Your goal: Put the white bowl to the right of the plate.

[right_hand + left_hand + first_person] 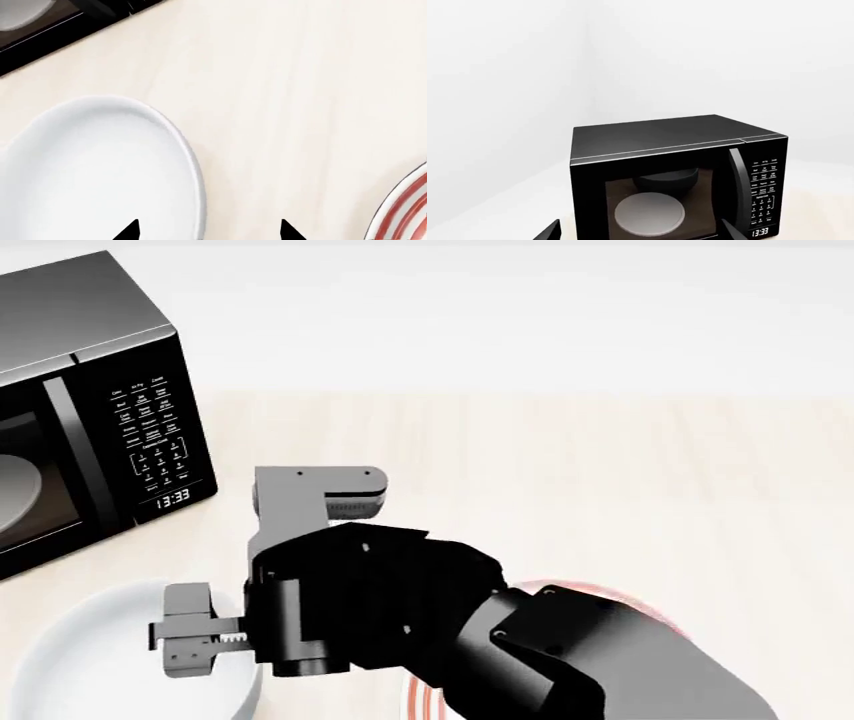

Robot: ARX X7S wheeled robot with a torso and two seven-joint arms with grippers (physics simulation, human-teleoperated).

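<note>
The right gripper [208,231] hangs open and empty over the bowl's [100,170] right rim, one fingertip above the bowl's inside, the other above bare table [280,100]. The bowl sits left of the plate [407,210], apart from it, in front of the microwave [80,410]. Left gripper [637,231]: open, facing the microwave.

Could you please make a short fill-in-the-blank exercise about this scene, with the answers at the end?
1. The white bowl sits on the plate's ____ side in the head view.
2. The microwave clock shows ____.
3. The plate's rings are ____ in colour.
4. The right gripper hovers over the bowl's ____.

Answers: left; 13:33; red; rim
</note>
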